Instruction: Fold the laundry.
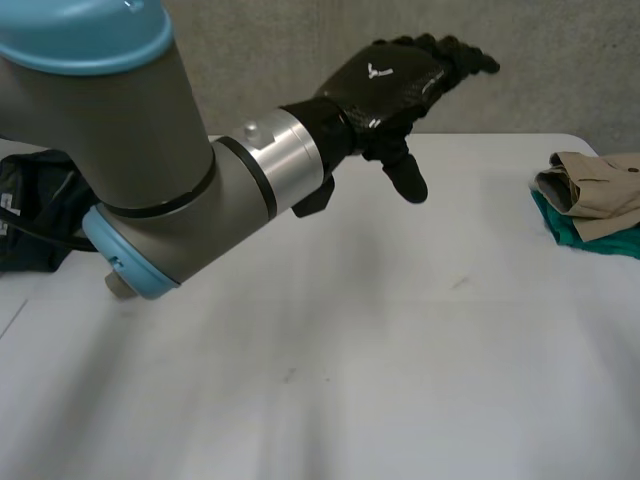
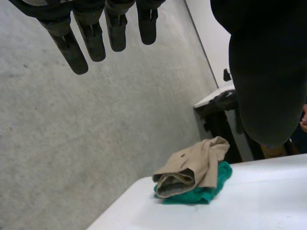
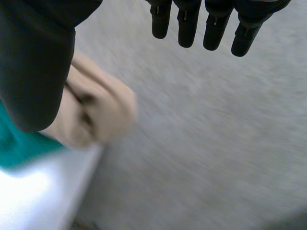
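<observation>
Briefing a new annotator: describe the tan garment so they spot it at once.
Start at the white table and follow it to its far right corner, where a small pile of clothes lies. The tan garment is the folded piece on top; the teal garment beneath only peeks out at its edge.

Left hand (image 1: 395, 85): black shell, glossy, with a fine woven pattern on its back. Wrist ring (image 1: 285, 150): bare metal, satin sheen. Arm joint (image 1: 110, 130): grey, smooth, matt. Cap (image 1: 85, 30): light-blue, smooth, plastic look. Table (image 1: 350, 350): white, smooth, low sheen, a few scuffs. Tan garment (image 1: 605, 185) and green garment (image 1: 600, 240): soft matt cloth, creased. Wall (image 1: 560, 60): grey, rough, grainy. Right hand (image 3: 33, 62): matt black.
</observation>
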